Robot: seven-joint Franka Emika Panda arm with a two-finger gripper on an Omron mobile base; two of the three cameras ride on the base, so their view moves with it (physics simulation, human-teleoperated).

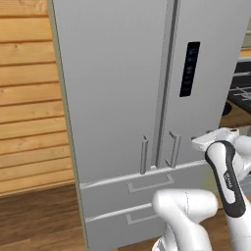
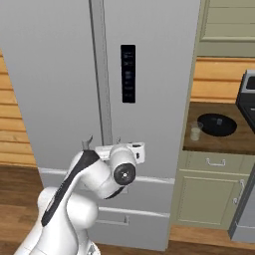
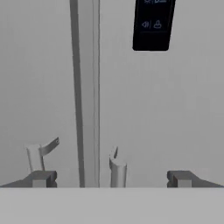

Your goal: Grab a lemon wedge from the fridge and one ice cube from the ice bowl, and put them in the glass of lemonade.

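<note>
The arm's dark fingers (image 3: 39,178) stand spread wide, pinching nothing, just before the tall grey French-door fridge (image 1: 117,98), whose doors are closed; right of the fridge, on the brown tabletop (image 2: 234,142), a small clear glass of lemonade (image 2: 196,131) stands just beside the wide shallow black ice bowl (image 2: 217,124)

The fridge (image 2: 64,99) stands closed straight ahead, its two bar handles (image 1: 158,153) side by side at the door seam, its panel (image 2: 128,73) on the right door, two drawers (image 1: 147,196) below. To its right, on a counter (image 2: 219,142), the glass of lemonade (image 2: 196,131) sits just left of the ice bowl (image 2: 217,124).
</note>
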